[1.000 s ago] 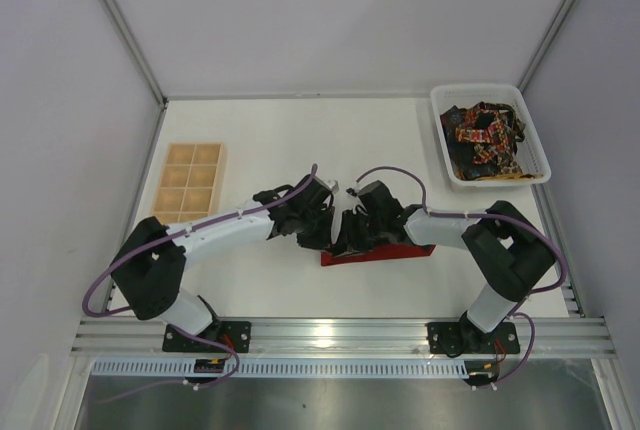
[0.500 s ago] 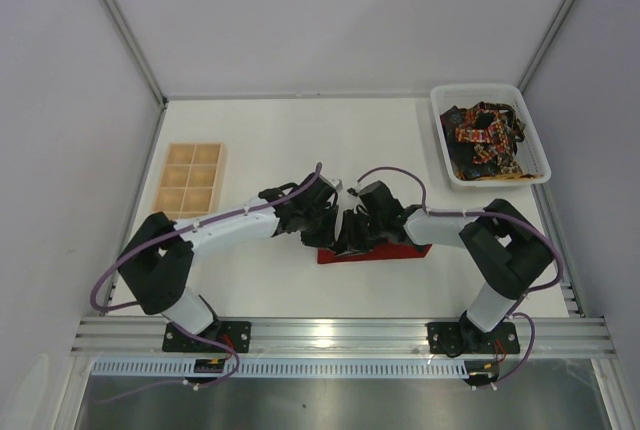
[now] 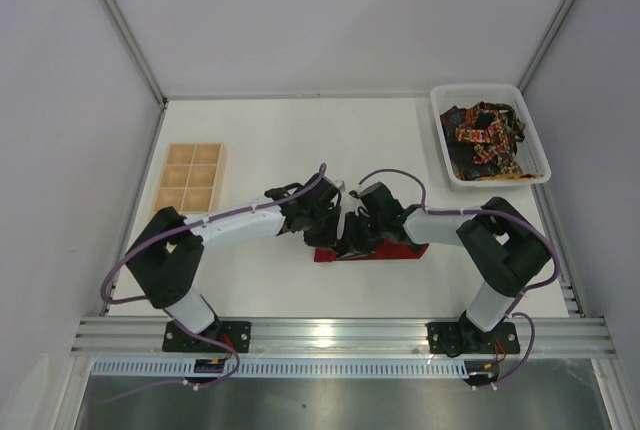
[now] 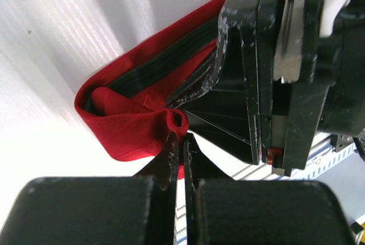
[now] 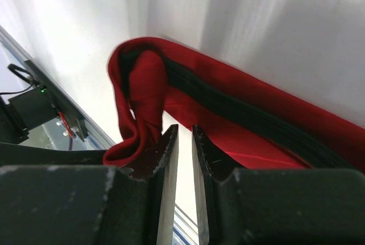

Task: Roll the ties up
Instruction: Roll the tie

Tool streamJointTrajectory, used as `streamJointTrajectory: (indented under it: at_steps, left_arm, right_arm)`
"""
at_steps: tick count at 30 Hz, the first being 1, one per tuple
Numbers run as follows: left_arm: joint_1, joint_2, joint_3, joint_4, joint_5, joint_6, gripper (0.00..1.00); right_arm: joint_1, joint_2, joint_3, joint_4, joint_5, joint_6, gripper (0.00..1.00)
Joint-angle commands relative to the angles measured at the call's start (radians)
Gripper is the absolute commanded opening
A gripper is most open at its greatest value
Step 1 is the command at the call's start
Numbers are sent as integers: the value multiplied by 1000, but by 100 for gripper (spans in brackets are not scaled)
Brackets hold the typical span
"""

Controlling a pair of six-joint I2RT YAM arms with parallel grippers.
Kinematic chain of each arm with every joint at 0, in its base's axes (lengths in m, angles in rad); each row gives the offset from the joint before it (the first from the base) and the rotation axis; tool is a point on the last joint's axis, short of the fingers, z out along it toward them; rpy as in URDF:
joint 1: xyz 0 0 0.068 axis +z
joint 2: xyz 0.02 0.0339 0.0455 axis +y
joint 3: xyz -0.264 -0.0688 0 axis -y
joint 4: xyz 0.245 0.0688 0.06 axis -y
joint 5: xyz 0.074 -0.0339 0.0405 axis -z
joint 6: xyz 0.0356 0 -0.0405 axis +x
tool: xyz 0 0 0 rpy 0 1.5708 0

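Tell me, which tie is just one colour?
The plain red tie outside the white tray. The ties in it are dark with colourful patterns.

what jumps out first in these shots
A bright red tie lies in the middle of the table; the left gripper pinches a fold at its bunched end, with the right gripper close alongside. At the back right, a white basket holds a tangle of dark patterned ties.
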Motion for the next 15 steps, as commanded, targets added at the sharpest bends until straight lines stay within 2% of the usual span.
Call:
streamJointTrajectory:
  at_steps: [1,15]
  left_arm:
    - [-7,17,54,8,14,17,0]
    - [-7,32,74,4,20,25,0]
  right_arm:
    - [-4,-46,23,-69,28,-23,20]
    - [-84,-121,58,-196,80,-103,18]
